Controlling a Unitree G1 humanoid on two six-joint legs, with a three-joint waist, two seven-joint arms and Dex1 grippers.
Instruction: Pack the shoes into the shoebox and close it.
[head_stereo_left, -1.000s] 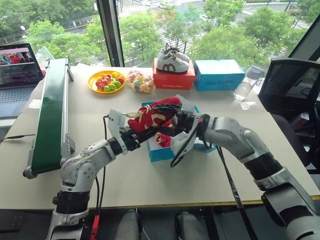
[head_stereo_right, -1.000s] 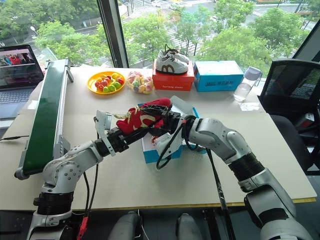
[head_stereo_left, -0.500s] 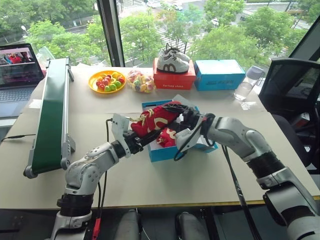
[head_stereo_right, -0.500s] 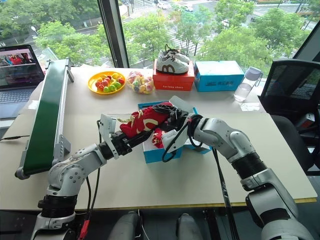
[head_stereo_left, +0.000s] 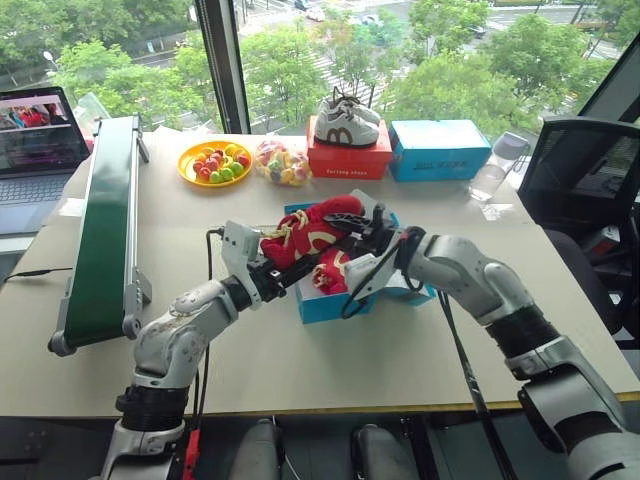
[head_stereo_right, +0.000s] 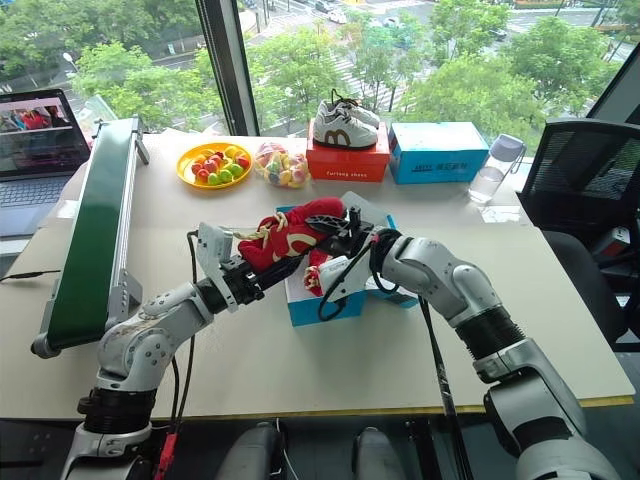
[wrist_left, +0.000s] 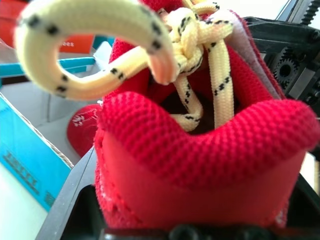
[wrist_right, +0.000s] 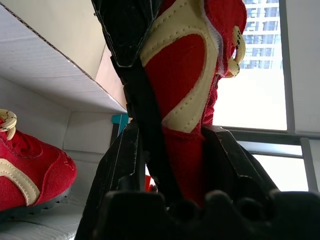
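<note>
while one red shoe (head_stereo_left: 333, 270) already lies inside the open blue shoebox (head_stereo_left: 325, 303) near the middle of the desk (head_stereo_left: 400, 350), task judged roughly halfway. second shoe (head_stereo_left: 300, 232) held in the air just above the box, not yet lowered in. left claw (head_stereo_left: 283, 268) at the heel end, fingers either side of the heel in the left wrist view, grip there apparently slackening; cannot tell for certain whether clamped or released. right claw (head_stereo_right: 345, 222) closed on the toe end of that shoe, sole and upper pinched between its fingers in the right wrist view. lid (head_stereo_left: 372, 205) open at the right side of the box. outstanding: lower second shoe beside the first, withdraw both claws, fold lid down and shut
</note>
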